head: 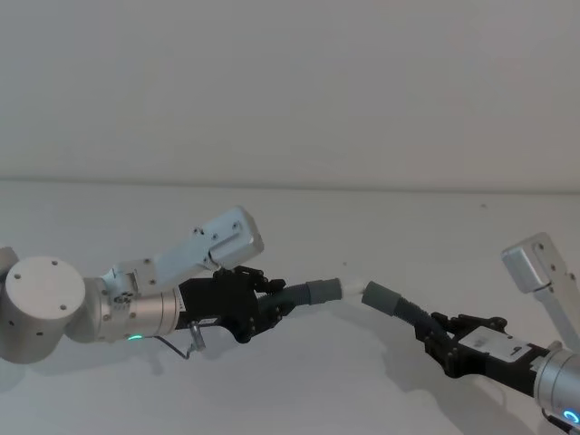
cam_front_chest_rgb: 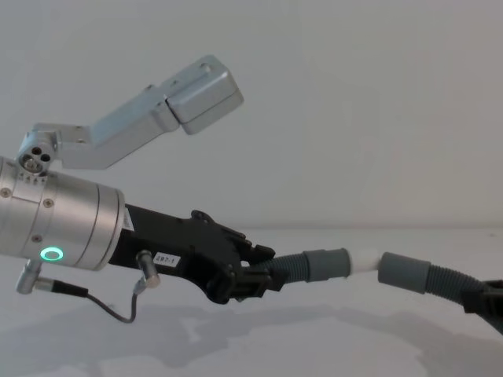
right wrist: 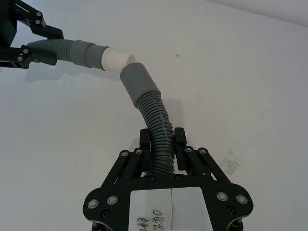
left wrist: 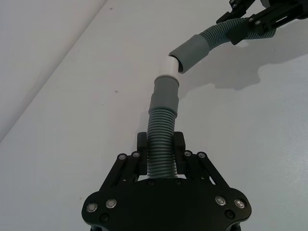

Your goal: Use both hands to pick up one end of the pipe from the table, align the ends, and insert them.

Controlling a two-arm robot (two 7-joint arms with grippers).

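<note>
The dark ribbed pipe is held off the white table point(head: 299, 399) at both ends. My left gripper point(head: 269, 304) point(left wrist: 160, 144) point(cam_front_chest_rgb: 259, 276) is shut on the ribbed part behind the grey cuff with the white tip point(head: 350, 286) point(left wrist: 168, 66) point(right wrist: 117, 59) point(cam_front_chest_rgb: 364, 261). My right gripper point(head: 437, 332) point(right wrist: 162, 140) point(left wrist: 255, 21) is shut on the ribs behind the plain grey socket point(head: 381, 296) point(left wrist: 192, 50) point(right wrist: 138, 82) point(cam_front_chest_rgb: 402, 272). The white tip sits right at the socket's mouth, with the two ends meeting at an angle rather than in line. I cannot tell if they touch.
A plain pale wall point(head: 290, 91) rises behind the table's far edge. A thin cable point(cam_front_chest_rgb: 102, 302) loops under the left wrist. The silver camera bracket point(head: 542, 263) of the right arm stands at the right edge.
</note>
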